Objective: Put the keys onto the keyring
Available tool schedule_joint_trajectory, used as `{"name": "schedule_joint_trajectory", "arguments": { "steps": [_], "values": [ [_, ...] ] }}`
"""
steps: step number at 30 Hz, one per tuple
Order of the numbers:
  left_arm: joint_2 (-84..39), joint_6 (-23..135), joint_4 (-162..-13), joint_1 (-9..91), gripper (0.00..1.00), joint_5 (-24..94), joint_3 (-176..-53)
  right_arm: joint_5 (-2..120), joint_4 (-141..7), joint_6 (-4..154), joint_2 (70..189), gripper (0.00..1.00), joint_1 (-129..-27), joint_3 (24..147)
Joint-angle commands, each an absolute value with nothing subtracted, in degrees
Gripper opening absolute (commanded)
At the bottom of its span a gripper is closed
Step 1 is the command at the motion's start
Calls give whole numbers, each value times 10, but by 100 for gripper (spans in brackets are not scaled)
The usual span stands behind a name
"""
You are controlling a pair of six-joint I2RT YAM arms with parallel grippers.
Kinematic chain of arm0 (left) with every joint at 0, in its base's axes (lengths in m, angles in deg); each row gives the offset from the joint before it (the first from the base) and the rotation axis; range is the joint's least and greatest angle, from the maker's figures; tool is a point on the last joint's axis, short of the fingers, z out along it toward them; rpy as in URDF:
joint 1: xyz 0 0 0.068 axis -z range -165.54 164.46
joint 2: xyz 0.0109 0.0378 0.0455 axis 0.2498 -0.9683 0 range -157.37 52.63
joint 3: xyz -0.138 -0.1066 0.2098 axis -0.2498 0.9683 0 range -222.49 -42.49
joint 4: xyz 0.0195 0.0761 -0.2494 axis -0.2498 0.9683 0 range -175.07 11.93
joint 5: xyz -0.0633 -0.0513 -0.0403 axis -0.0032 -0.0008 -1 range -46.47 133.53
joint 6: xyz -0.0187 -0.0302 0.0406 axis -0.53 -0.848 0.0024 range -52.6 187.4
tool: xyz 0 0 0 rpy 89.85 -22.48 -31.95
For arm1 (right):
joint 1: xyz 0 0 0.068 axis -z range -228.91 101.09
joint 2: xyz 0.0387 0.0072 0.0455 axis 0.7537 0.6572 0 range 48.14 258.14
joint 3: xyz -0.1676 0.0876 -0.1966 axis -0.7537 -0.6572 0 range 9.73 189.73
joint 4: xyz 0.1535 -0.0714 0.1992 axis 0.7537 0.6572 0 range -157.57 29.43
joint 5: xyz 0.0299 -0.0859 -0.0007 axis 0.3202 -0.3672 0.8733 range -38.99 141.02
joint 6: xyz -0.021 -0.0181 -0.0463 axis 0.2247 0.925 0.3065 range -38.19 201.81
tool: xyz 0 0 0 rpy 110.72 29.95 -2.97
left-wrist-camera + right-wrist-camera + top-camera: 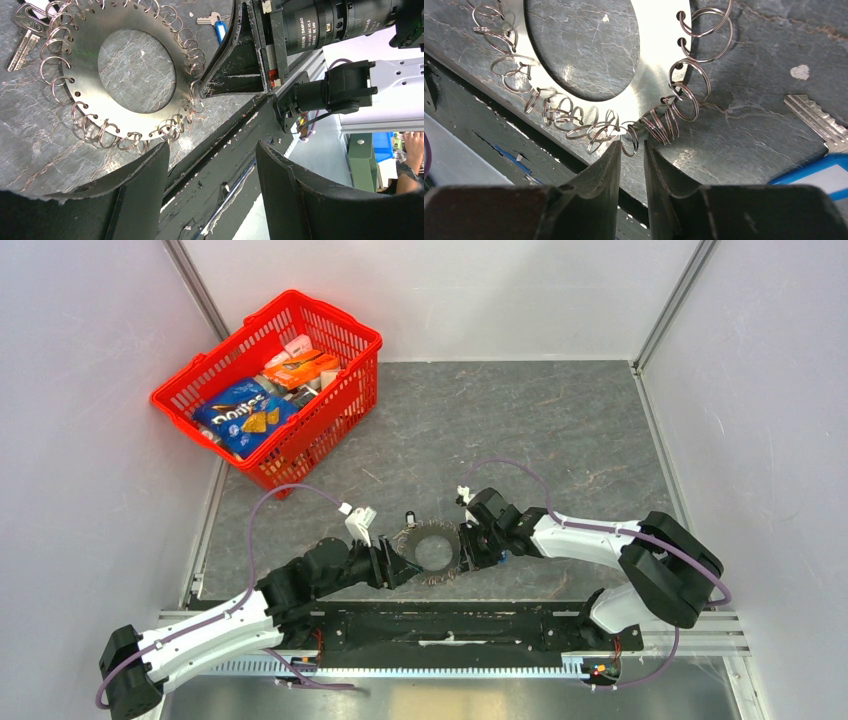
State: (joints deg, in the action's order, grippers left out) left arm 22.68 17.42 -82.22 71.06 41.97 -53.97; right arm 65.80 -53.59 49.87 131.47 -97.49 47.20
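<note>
Right hand (pixel 631 159) meets the near rim of the disc (pixel 651 75) low and edge-on. Its fingers (pixel 604 172) stand narrowly apart with one keyring (pixel 629 145) at the mouth of the gap. Whether that ring is already pinched cannot be told. The approach appears chosen so that the fingertips single out one ring from the crowded row.

None of the keys is threaded yet; they lie loose on the bench (pixel 744 150). The blue-headed key (pixel 811 117) rests just to the right of these fingertips, apart from the disc. A plain silver key (pixel 22 35) lies on the side of the disc far from the left hand (pixel 210 150), just beside the rings there.

The disc lies flat, with the split rings hung through holes all round its rim. This probably serves to present each ring at a fixed place.

The left hand faces the right hand across the disc, its fingers spread wide and holding nothing. The disc lies ahead and to the left of its fingertips, and the black rail (pixel 220 145) shows between them. This hand is probably waiting either to steady the disc or to fetch a key.

In the top view both forearms reach inward close above the bench. The right arm is folded sharply at the elbow, with its wrist turned toward the disc. The left arm is also folded back sharply at its elbow.
</note>
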Motion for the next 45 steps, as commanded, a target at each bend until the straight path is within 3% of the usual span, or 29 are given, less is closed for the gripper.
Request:
{"name": "schedule_joint_trajectory", "arguments": {
  "steps": [1, 12, 16, 20, 35, 45],
  "values": [
    [225, 192, -838, 710, 71, 427, -537, 665, -551, 492, 1313, 32, -973, 462],
    [221, 191, -840, 710, 71, 425, -538, 661, -576, 468, 1324, 27, -973, 458],
    [226, 192, -832, 710, 71, 428, -539, 653, -575, 465, 1322, 17, -973, 455],
    [226, 192, -833, 710, 71, 428, -539, 636, -572, 463, 1313, 0, -972, 452],
    [264, 180, -840, 710, 71, 414, -549, 596, -488, 566, 1143, 0, -972, 497],
    [285, 187, -874, 710, 71, 383, -607, 630, -558, 630, 1022, 0, -973, 510]
  ]
}}
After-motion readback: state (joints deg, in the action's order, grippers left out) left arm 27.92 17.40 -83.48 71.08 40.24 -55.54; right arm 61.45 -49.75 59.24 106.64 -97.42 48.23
